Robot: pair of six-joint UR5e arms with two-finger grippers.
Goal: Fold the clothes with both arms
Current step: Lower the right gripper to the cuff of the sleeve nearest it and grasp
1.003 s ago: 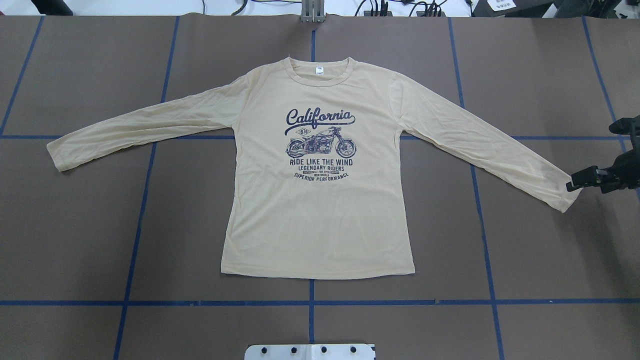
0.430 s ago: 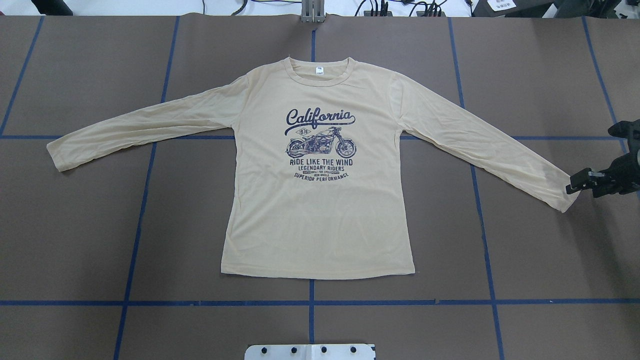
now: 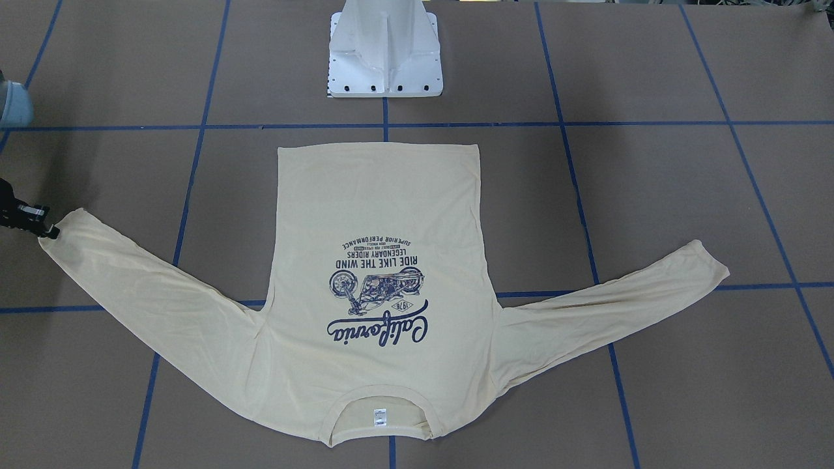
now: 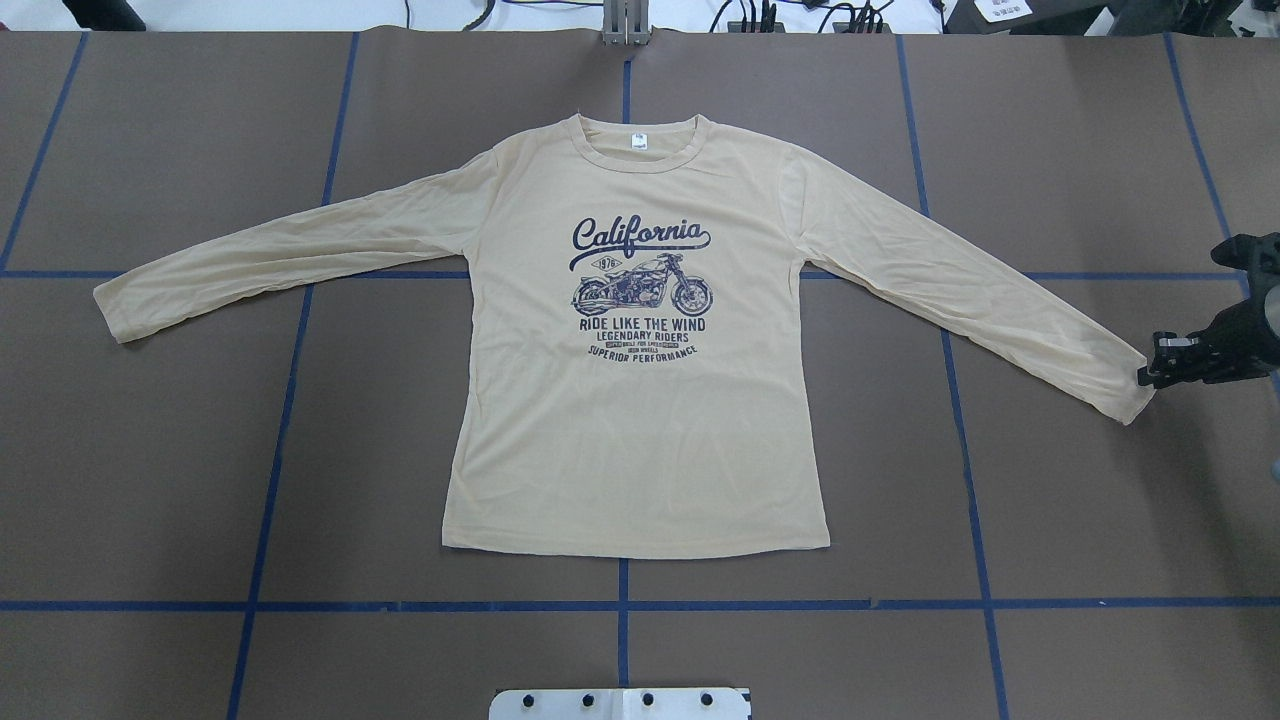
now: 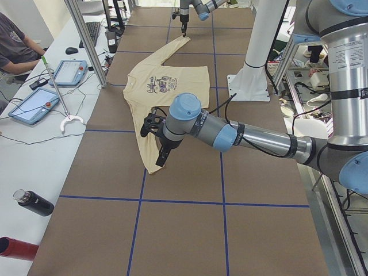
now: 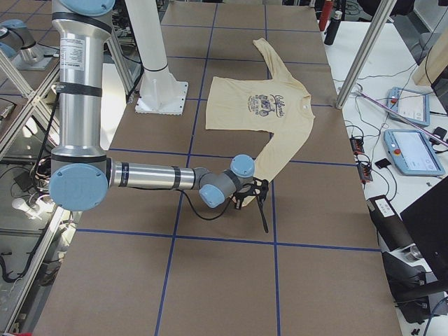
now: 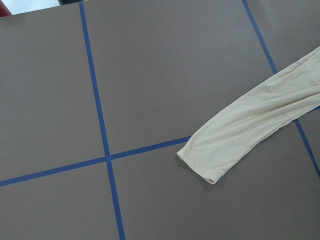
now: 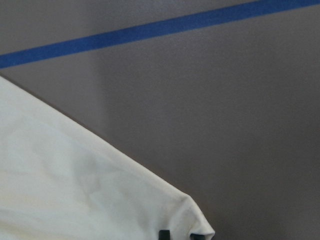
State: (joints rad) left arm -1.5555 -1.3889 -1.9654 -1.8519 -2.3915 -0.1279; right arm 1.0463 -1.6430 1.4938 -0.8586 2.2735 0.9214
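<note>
The cream-yellow long-sleeved T-shirt lies flat and print up, sleeves spread, neck at the far side; it also shows in the front-facing view. My right gripper is at the right sleeve's cuff, low over the table. In the right wrist view its two fingertips stand a little apart on the cuff's corner, and it is closing. My left gripper shows only in the exterior left view, above the left cuff. I cannot tell whether it is open or shut.
The white pedestal base stands at the table's near edge behind the shirt's hem. Blue tape lines cross the brown table. A side bench with tablets and a bottle runs along the far side.
My right gripper has turned and drawn its tip onto the right cuff's corner. The shirt has not visibly moved.
</note>
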